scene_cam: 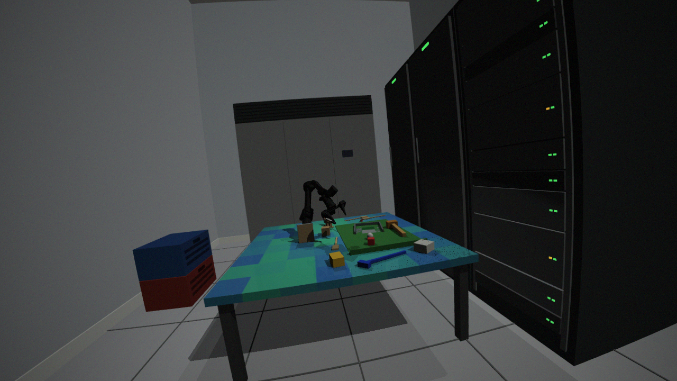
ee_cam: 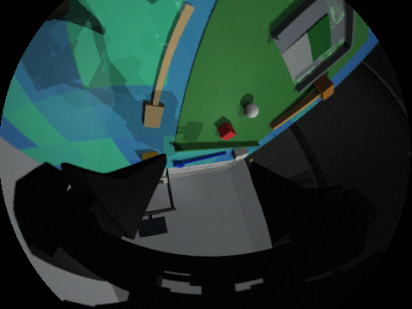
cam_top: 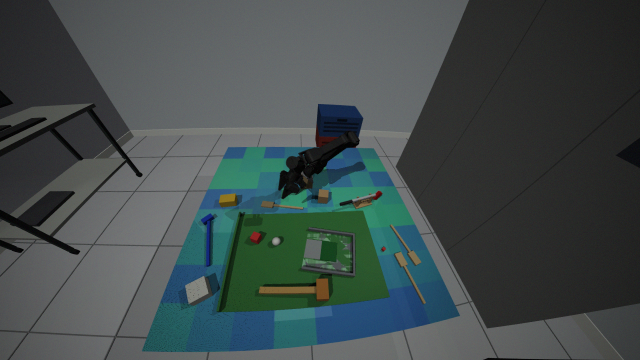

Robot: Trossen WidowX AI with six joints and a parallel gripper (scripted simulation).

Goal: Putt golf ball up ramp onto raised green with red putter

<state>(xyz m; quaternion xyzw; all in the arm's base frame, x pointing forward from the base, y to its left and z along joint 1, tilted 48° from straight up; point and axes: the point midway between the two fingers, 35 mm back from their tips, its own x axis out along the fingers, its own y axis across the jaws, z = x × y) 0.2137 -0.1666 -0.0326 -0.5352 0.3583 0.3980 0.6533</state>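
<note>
The black arm (cam_top: 328,150) reaches out over the blue-and-green checkered table (cam_top: 250,322), its gripper (cam_top: 289,184) hanging above the far side of the table with the fingers spread nearly to their widest and nothing between them. The red putter (cam_top: 360,199) lies on the table off to the side of the arm, its pale shaft resting across a small wooden stand and its red end pointing away from the gripper — well apart from the fingers. A tan cube (cam_top: 323,195) sits between the gripper and the putter.

On the dark green turf (cam_top: 286,268) the white golf ball (cam_top: 276,240) rests just beside a small red cube (cam_top: 255,236), both near the low dark wall (cam_top: 230,255) along one edge. The raised green (cam_top: 328,250), framed on three sides by a grey rim, stands further along the turf with its grey ramp (cam_top: 312,250) facing the ball. A large wooden mallet (cam_top: 297,289) lies flat on the turf near the front edge.

Around the turf lie a blue putter (cam_top: 208,239), a yellow block (cam_top: 227,199), a white block (cam_top: 198,290), a small wooden putter (cam_top: 281,205) and two more thin wooden clubs (cam_top: 408,261) — all resting on the table.
</note>
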